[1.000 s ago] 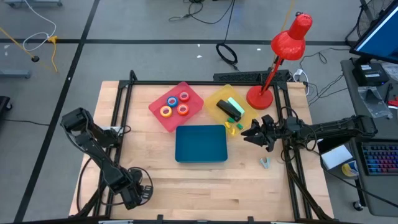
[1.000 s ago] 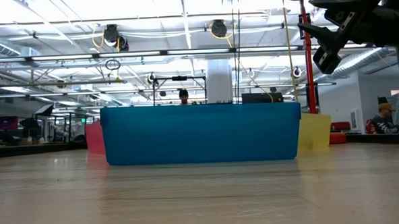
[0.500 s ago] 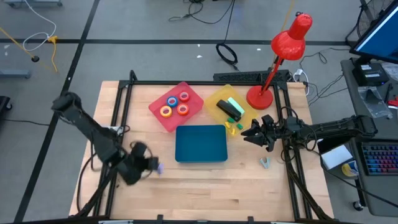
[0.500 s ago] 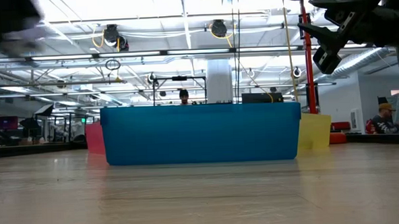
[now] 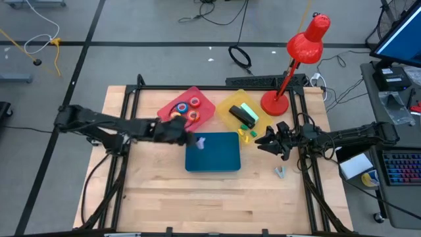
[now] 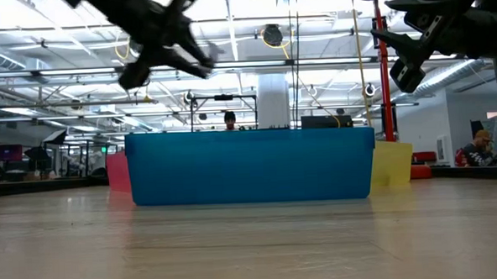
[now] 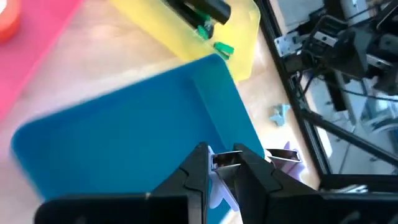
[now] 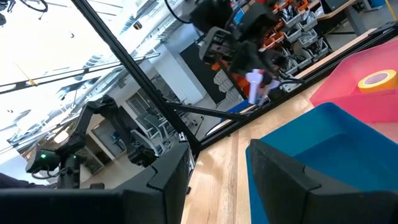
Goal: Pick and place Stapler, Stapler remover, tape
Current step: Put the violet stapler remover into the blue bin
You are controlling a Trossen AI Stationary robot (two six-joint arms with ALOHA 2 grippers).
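My left gripper (image 5: 194, 139) hangs over the left end of the blue tray (image 5: 217, 155), shut on a lilac staple remover (image 5: 200, 141). The tape rolls (image 5: 189, 108) lie in the pink tray (image 5: 197, 95) just beyond it. A black stapler (image 5: 243, 118) lies in the yellow tray (image 5: 230, 104). My right gripper (image 5: 266, 140) waits open, in the air by the blue tray's right end, with nothing between its fingers. A pale blue staple remover (image 5: 281, 172) lies on the table near the right rail. My left gripper pinches the staple remover between its two fingertips, at the metal middle (image 7: 226, 160). A lilac wing (image 7: 283, 154) sticks out to one side. The fingers slant down, coming from the table's left. The remover is lifted clear above the blue tray.
A red desk lamp (image 5: 289, 72) stands at the table's far right, its base to the right of the yellow tray. Small green and yellow bits (image 5: 247, 135) lie in the near end of the yellow tray. A black frame rail (image 5: 309, 178) runs along the right side. Bare wood lies in front of the blue tray.
My left gripper has swung from the table's near left corner toward the far and right, rising and turning, and now hangs over the blue tray's left end. It stayed shut, and the lilac staple remover travelled with it, clear of the table.
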